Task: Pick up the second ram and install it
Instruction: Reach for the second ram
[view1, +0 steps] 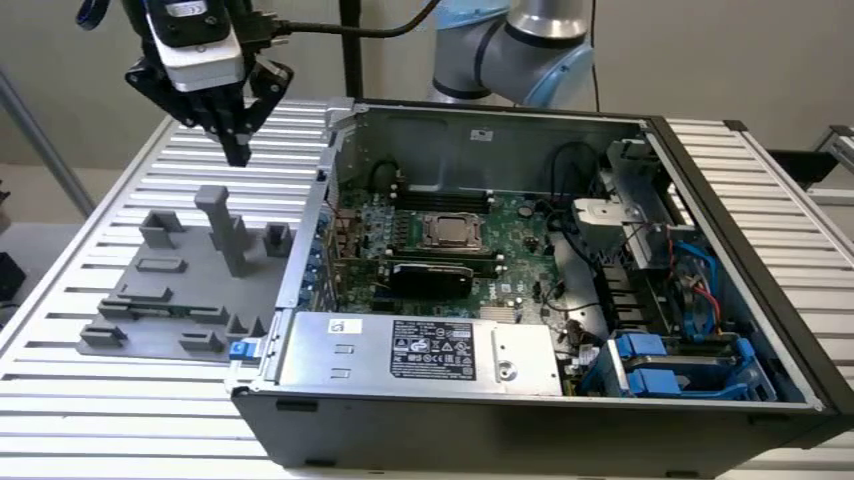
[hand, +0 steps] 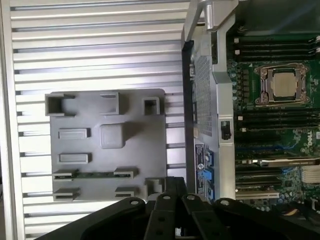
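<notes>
Exterior view first: the gripper (view1: 239, 152) hangs high over the far end of the grey fixture plate (view1: 160, 270). Its fingers look pressed together into one point, with nothing between them. The second ram (view1: 167, 308) is well apart from the fingers, sitting in a slot at the plate's opposite end. My guess is that the clips hold it up on its long edge so there's something to pinch. To the side of the fingers, toward the exterior view's right, the open PC case (view1: 534, 440) lies on the slatted tabletop (view1: 80, 400). That leaves the motherboard (view1: 521, 230) facing up, handy for pushing a stick straight down.

Wrist view: the gripper (hand: 169, 187) looks down on the fixture plate (hand: 130, 150). The second ram (hand: 95, 174) shows as a thin green strip between two clips, near the fingers but not under them. The CPU (hand: 282, 85) and the dark memory slots (hand: 275, 45) are further off.
</notes>
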